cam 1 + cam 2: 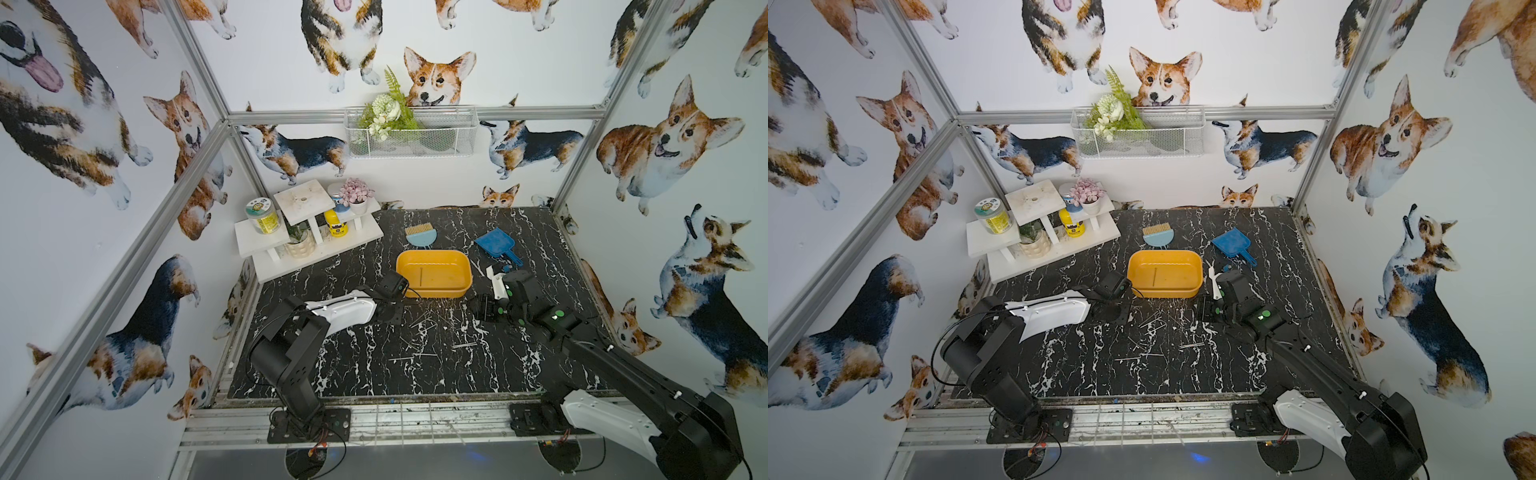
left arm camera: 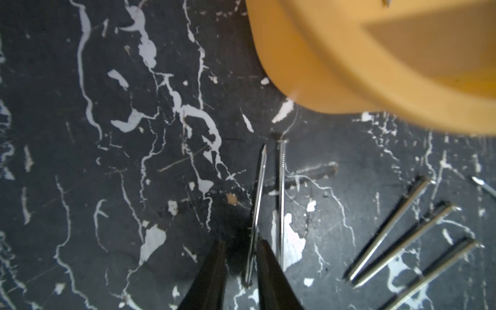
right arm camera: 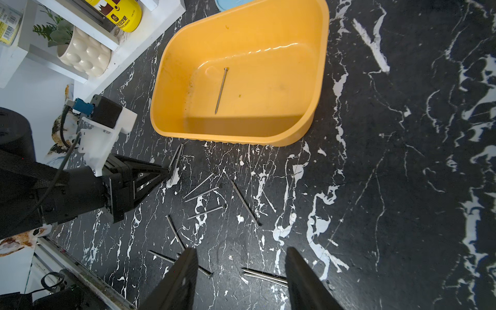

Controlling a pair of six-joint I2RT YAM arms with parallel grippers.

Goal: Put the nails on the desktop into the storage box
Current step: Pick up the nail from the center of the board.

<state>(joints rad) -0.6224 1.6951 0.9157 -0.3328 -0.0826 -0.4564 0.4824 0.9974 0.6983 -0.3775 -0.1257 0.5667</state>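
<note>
Nails (image 3: 245,203), thin stiff silvery pins, likely light and slippery, best pinched mid-shaft, litter black marbled table (image 3: 402,188); left gripper (image 2: 240,241) straddles one, unclenched; right gripper (image 3: 240,249) released, empty.

A black tabletop (image 2: 107,161) with white marble-like veins fills the frame. A blurred yellow-orange plastic tub (image 2: 335,67) takes the upper right. At bottom centre the left gripper (image 2: 241,243) has its black fingers (image 2: 212,276) narrowly apart around one thin silvery metal nail (image 2: 257,209), seemingly not yet pinching it. A second nail (image 2: 281,198) lies just beside it. Three more nails (image 2: 402,236) lie parallel at lower right.
</note>
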